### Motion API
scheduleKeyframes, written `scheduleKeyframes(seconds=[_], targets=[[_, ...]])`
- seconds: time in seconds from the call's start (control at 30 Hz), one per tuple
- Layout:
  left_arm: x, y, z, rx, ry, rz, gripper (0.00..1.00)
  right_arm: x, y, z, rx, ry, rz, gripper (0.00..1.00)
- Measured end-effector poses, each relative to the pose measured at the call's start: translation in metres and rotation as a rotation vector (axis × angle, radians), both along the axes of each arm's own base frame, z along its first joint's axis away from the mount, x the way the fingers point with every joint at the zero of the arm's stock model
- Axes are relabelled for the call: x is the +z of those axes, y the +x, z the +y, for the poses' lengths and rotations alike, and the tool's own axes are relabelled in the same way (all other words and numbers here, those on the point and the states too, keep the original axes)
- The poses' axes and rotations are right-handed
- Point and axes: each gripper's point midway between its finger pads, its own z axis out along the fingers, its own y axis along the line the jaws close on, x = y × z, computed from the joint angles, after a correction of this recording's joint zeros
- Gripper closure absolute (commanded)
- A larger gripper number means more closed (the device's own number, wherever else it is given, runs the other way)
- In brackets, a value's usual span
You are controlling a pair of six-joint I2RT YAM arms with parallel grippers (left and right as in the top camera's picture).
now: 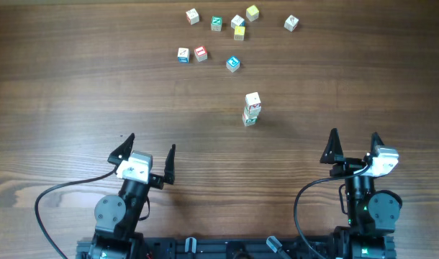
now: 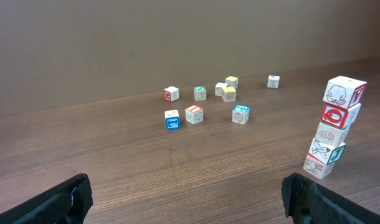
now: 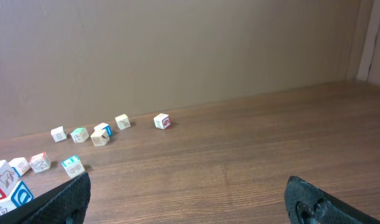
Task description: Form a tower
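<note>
likely a lab, wood-grain table [image 1: 61,86], plain brown wall [image 2: 115,37]

Dark brown wood-grain table [image 1: 68,86] running wide, plain dull brown wall [image 2: 177,37] rising right off its far edge, pale vertical strip [image 3: 369,37] at the far right corner, light soft and even

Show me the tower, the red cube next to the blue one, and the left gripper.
tower [image 2: 332,132]: left wrist view, middle cube.
red cube [image 1: 201,52]: overhead view, top face.
left gripper [image 1: 151,143]: overhead view, midway between fingertips.
</note>
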Motion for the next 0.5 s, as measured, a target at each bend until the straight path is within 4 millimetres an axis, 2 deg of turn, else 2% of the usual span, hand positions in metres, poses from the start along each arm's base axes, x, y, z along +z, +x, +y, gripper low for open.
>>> scheduleKeyframes(seconds=[0.5], targets=[[0.0,0.0,0.0,0.0,0.0,0.0,0.0,0.0,0.0,0.0001,0.0,0.0,0.0,0.0]])
